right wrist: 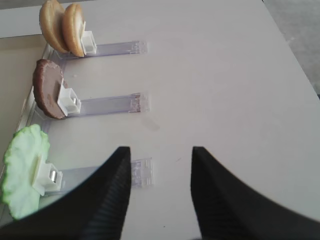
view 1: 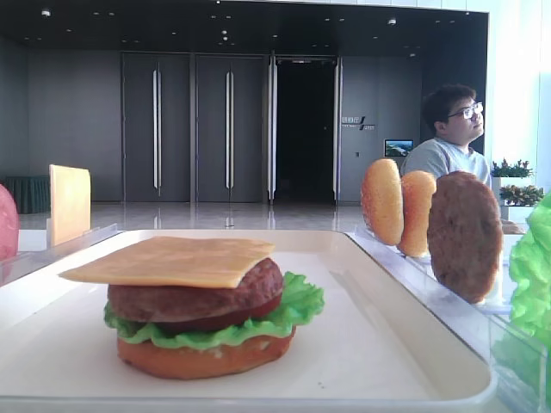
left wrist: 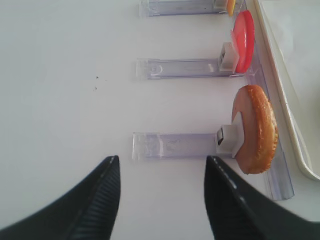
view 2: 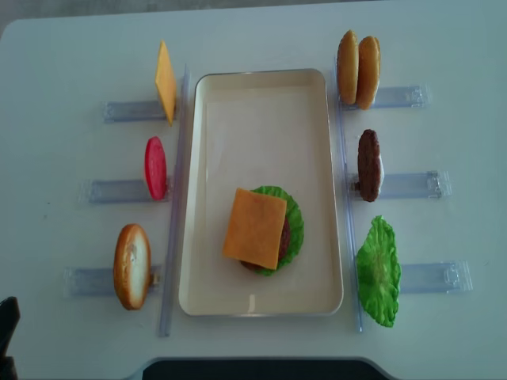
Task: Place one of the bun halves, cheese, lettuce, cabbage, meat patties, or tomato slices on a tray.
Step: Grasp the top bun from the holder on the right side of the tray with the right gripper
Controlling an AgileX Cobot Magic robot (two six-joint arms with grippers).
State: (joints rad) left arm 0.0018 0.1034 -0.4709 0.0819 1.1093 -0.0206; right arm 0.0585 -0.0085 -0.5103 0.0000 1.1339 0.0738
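Observation:
On the white tray (view 2: 198, 198) stands a stack of bun bottom, lettuce, tomato and patty, with a cheese slice (view 2: 255, 228) on top. Left of the tray, clear racks hold upright a cheese slice (view 2: 165, 81), a tomato slice (view 2: 155, 168) and a bun half (view 2: 131, 265). The right-hand racks hold two bun halves (view 2: 358, 70), a meat patty (view 2: 368, 165) and a lettuce leaf (view 2: 378, 271). My left gripper (left wrist: 162, 159) is open over bare table, short of the bun half (left wrist: 257, 129). My right gripper (right wrist: 161, 149) is open and empty, near the lettuce (right wrist: 22, 170).
Long clear plastic rails (view 2: 170, 237) run along both long sides of the tray. The rack strips (left wrist: 175, 146) stick outward towards each gripper. A person (view 1: 448, 138) sits beyond the table's far right corner. Near the table's front left edge a dark bit of the left arm (view 2: 6, 324) shows.

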